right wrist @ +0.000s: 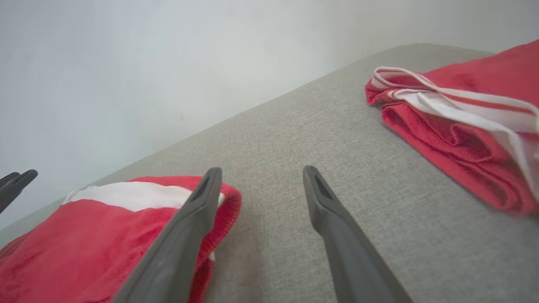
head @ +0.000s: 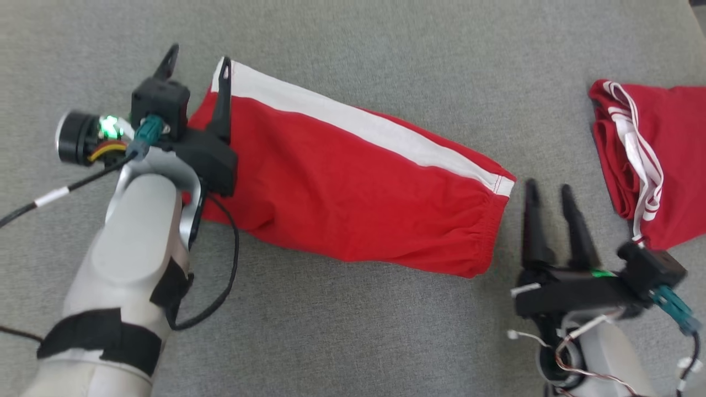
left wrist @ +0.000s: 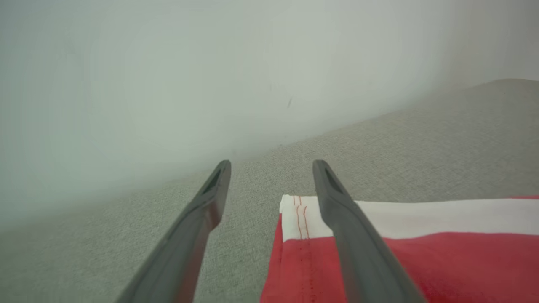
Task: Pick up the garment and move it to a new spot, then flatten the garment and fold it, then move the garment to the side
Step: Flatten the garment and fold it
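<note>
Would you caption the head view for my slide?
Left gripper straddles hem of red shorts; right gripper open beside waistband.

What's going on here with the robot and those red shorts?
A two-armed robot is working on the red shorts, which have a white side stripe and lie flat, apparently folded in half, on a grey fabric surface. Neither gripper holds them. The left gripper is open and straddles the hem corner. The right gripper is open just beside the waistband end. A second red garment sits folded off to the robot's right.
</note>
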`<state>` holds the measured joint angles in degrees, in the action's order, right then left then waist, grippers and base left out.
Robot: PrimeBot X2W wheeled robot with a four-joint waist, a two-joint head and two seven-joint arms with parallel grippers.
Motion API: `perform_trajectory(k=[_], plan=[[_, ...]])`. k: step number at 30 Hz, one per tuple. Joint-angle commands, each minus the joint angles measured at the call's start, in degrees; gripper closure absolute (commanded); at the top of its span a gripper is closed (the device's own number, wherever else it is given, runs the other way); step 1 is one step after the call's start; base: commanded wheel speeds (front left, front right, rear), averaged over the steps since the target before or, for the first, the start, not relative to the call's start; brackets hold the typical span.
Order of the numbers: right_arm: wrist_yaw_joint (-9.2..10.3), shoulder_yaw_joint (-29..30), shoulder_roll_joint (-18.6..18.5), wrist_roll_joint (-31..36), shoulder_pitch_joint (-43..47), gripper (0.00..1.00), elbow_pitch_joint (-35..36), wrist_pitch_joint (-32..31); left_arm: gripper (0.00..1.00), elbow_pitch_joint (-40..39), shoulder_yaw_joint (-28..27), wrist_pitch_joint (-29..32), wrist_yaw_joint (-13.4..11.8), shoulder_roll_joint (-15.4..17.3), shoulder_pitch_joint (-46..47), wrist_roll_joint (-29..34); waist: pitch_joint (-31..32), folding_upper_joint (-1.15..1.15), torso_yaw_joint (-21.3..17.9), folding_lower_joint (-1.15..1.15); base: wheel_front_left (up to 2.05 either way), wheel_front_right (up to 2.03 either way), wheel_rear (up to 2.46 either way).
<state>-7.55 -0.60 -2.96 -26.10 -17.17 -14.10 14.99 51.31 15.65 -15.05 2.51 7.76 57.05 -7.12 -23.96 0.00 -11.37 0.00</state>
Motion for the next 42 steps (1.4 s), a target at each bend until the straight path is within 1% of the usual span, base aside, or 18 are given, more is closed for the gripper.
perform_trajectory(k=[1, 4, 8, 12, 15, 23, 24, 25, 26, 27, 34, 42], plan=[[0.14, 0.8, 0.1, 1.1, 1.0, 0.0, 0.2, 0.2, 0.0, 0.2, -0.3, -0.2, -0.2, -0.3, -1.5, -0.7, 1.4, 0.0, 0.7, 0.0, 0.0, 0.0, 0.0], [0.14, 3.2, 0.1, 2.2, 2.4, 0.0, 0.3, 0.2, 0.0, 1.0, -0.9, -0.2, -0.1, -0.6, -3.6, -1.7, 2.9, 0.0, 1.3, 0.0, 0.0, 0.0, 0.0], [0.14, 4.6, 0.1, 2.8, 4.0, 0.0, 0.1, 0.2, 0.0, 4.0, -1.6, -0.2, 0.9, -1.3, -5.7, -3.1, 4.3, 0.0, 2.0, 0.0, 0.0, 0.0, 0.0], [0.14, 4.7, 0.1, 3.3, 4.7, 0.0, -0.2, 0.2, 0.0, 8.1, -1.6, 0.8, 2.5, -1.8, -6.5, -5.1, 4.8, 0.0, 2.3, 0.0, 0.0, 0.0, 0.0], [0.14, 4.5, 0.1, 3.3, 4.8, 0.0, -0.5, 0.2, 0.0, 10.5, -1.0, 2.1, 3.5, -1.7, -5.9, -5.4, 5.0, 0.0, 2.2, 0.0, 0.0, 0.0, 0.0], [0.14, 3.8, 0.1, 3.3, 4.7, 0.0, -0.8, 0.2, 0.0, 15.9, 0.3, 5.3, 4.5, -1.4, -4.3, -6.7, 5.3, 0.0, 0.8, 0.0, 0.0, 0.0, 0.0], [0.15, 3.9, 0.1, 3.2, 4.8, 0.0, -0.8, 0.2, 0.2, 16.5, 0.6, 5.9, 4.4, -1.4, -4.4, -6.8, 5.4, 0.0, 0.6, 0.0, 0.0, 0.0, 0.0], [0.14, 3.9, 0.1, 3.1, 4.8, 0.0, -0.9, 0.2, 0.56, 17.1, 0.7, 6.2, 4.5, -1.4, -4.3, -7.0, 5.4, 0.0, 0.5, 0.0, 0.0, 0.0, 0.0], [0.15, 3.8, 0.1, 3.0, 5.0, 0.0, -0.9, 0.2, 0.89, 17.6, 0.8, 6.3, 4.6, -1.3, -4.2, -7.1, 5.6, 0.0, 0.4, 0.0, 0.0, 0.0, 0.0], [0.14, 3.7, 0.1, 2.9, 5.1, 0.0, -1.0, 0.2, 1.0, 18.1, 1.0, 6.5, 4.6, -1.3, -4.2, -7.2, 5.7, 0.0, 0.3, 0.0, 0.0, 0.0, 0.0], [0.14, 3.6, 0.1, 2.4, 6.6, 0.0, -1.9, 0.2, 1.0, 19.0, 0.9, 3.3, 4.9, -1.2, -6.5, -8.8, 9.1, 0.0, 0.9, 0.0, 0.0, 0.0, 0.0], [0.14, 4.0, 0.1, 2.3, 10.2, 0.0, -3.7, 0.2, 1.0, 17.5, -1.8, 0.1, 3.4, -1.9, -14.5, -12.2, 15.8, 0.0, 4.2, 0.0, 0.0, 0.0, 0.0]])
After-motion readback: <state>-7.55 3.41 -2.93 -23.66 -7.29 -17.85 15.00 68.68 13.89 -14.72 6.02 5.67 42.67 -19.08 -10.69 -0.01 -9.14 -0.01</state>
